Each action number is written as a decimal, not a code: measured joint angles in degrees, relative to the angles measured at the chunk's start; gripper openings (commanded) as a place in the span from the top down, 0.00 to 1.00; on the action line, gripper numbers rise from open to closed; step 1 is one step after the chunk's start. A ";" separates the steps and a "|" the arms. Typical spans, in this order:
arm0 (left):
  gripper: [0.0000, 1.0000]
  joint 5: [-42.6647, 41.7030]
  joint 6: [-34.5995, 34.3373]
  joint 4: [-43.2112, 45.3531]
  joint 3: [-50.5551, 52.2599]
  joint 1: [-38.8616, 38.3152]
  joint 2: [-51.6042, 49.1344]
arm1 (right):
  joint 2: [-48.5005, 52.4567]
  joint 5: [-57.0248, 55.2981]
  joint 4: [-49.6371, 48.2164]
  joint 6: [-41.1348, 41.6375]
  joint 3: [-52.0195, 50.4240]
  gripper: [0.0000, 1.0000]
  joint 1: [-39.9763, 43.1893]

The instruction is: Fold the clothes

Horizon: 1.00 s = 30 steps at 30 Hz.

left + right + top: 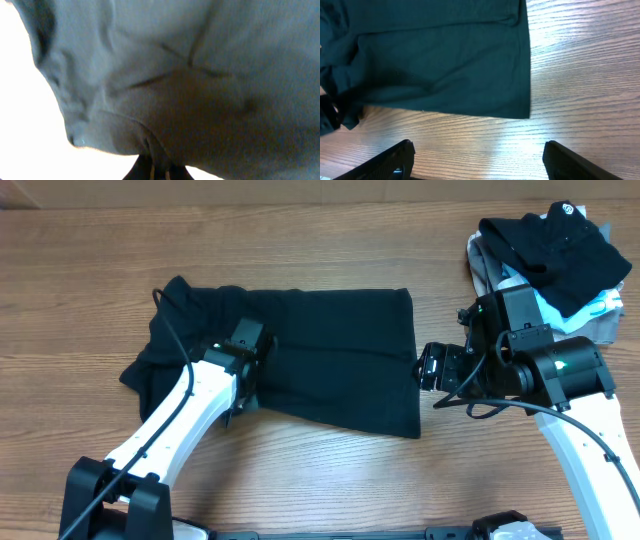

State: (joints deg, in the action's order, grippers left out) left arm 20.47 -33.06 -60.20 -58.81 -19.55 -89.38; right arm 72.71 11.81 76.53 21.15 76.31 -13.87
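Note:
The large plain black T-shirt lies partly folded on the wooden table, its body spread to the right and its bunched top end at the left. My left gripper sits on the shirt's lower left part and is shut on a pinch of the fabric; in the left wrist view the cloth fills the frame and drapes over the fingertips. My right gripper hangs open and empty over bare wood just right of the shirt's right edge; the right wrist view shows that edge beyond the spread fingers.
A pile of other clothes stands at the back right: a smaller black garment with a round white logo on top of light-blue and grey garments. The wooden table shows bare in front of the shirt.

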 measured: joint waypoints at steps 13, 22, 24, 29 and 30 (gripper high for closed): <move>0.96 4.50 8.33 23.21 -0.17 14.93 0.00 | 2.03 -0.04 2.43 -0.17 -0.04 0.14 0.00; 0.48 3.52 14.86 33.83 -0.22 18.43 -0.42 | 5.11 -0.09 2.71 -0.17 -0.04 0.14 0.00; 0.40 3.21 15.52 33.33 -0.22 18.43 -0.52 | 5.14 -0.04 2.86 -0.17 -0.04 0.14 0.00; 0.38 0.50 16.22 27.02 -0.42 18.43 -0.52 | 5.14 -0.09 3.15 -0.17 -0.04 0.14 0.00; 0.39 -0.59 16.31 25.29 -0.44 18.43 -0.52 | 5.14 -0.07 3.17 -0.17 -0.04 0.14 0.00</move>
State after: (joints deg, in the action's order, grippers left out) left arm 19.88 -16.75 -34.92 -59.24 -1.13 -89.91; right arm 77.84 11.75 79.70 20.97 76.27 -13.87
